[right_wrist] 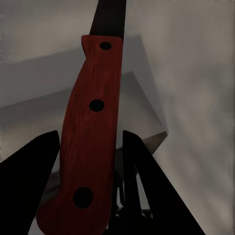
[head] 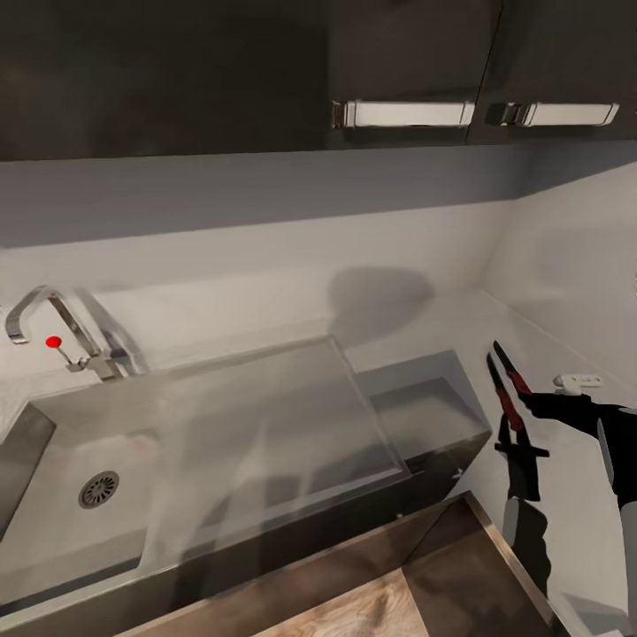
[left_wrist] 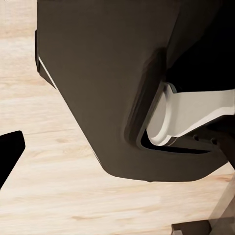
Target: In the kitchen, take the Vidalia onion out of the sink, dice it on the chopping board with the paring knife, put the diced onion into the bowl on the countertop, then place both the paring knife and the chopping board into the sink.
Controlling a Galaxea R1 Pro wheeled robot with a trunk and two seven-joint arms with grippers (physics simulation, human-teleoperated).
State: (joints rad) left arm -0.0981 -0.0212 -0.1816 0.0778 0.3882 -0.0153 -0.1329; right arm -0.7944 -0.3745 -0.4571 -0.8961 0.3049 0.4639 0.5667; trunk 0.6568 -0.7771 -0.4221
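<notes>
My right gripper (head: 533, 405) hangs over the right part of the countertop (head: 425, 411), close to the side wall. It is shut on the paring knife (head: 511, 389), whose dark blade points up. In the right wrist view the red riveted handle of the paring knife (right_wrist: 90, 142) sits clamped between my two dark fingers (right_wrist: 29, 186). The grey steel sink (head: 53, 531) lies at lower left with its round drain (head: 99, 488), a flat drainboard (head: 265, 425) and a chrome tap (head: 71, 332) with a red knob. My left gripper (left_wrist: 117, 156) is open, one fingertip (left_wrist: 10, 152) far out to the side over wooden floor. The onion, chopping board and bowl are out of view.
Dark upper cabinets with pale bar handles (head: 402, 113) hang above the worktop. A white side wall with a socket (head: 579, 381) closes off the right. Wooden floor (head: 354, 610) lies in front of the dark base cabinets. My own dark trunk (left_wrist: 107, 73) is close to the left wrist camera.
</notes>
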